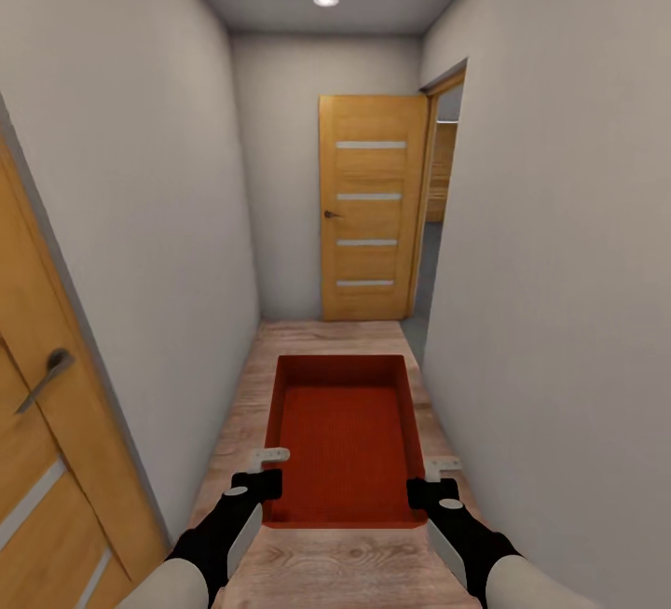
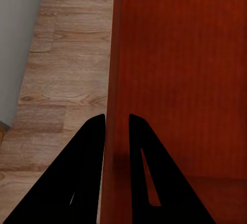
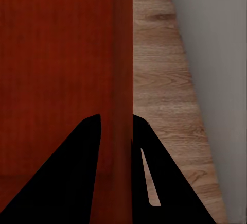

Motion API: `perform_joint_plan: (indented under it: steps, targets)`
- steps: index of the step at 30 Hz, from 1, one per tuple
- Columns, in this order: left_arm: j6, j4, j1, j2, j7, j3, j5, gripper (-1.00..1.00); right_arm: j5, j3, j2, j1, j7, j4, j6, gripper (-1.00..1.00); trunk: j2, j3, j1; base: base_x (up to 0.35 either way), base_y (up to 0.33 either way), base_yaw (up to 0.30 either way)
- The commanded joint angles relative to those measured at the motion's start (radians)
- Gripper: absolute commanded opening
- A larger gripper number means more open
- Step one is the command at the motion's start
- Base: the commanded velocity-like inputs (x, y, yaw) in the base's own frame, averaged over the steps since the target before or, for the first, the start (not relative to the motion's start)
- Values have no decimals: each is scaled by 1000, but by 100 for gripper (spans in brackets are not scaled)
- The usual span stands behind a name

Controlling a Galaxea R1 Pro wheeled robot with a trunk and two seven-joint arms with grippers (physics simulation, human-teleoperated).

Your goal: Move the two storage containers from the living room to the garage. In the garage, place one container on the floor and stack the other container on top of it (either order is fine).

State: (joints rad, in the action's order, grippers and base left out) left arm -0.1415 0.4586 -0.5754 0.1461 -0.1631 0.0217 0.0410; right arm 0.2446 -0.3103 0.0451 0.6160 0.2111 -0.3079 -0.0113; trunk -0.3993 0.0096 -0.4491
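Note:
I hold a red-orange storage container out in front of me, above the light wood-plank flooring of a narrow hallway. My left gripper is shut on the container's left wall, and the left wrist view shows that thin wall pinched between the two black fingers. On the opposite side, my right gripper is shut on the right wall, one finger inside the bin and one outside. The container is open-topped and nothing lies in it.
Plain grey walls close in on both sides. A wooden door with glass slits stands open at the hallway's far end beside a doorway on the right. Another wooden door with a lever handle is close at my left.

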Motion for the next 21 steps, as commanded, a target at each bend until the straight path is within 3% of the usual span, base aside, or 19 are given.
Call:
perform_joint_plan:
  steps: [1, 21]
  targets:
    - [-7, 4, 0, -7, -70, -29, -12, -100, 15, 11, -1, 1, -1, -3, -1, -100, -1, 0, -1, 322, 0, 0]
    - [-7, 3, 0, -8, -70, -29, -12, -100, 15, 11, 0, 1, -1, -3, -1, -100, -1, 0, -1, 322, 0, 0]
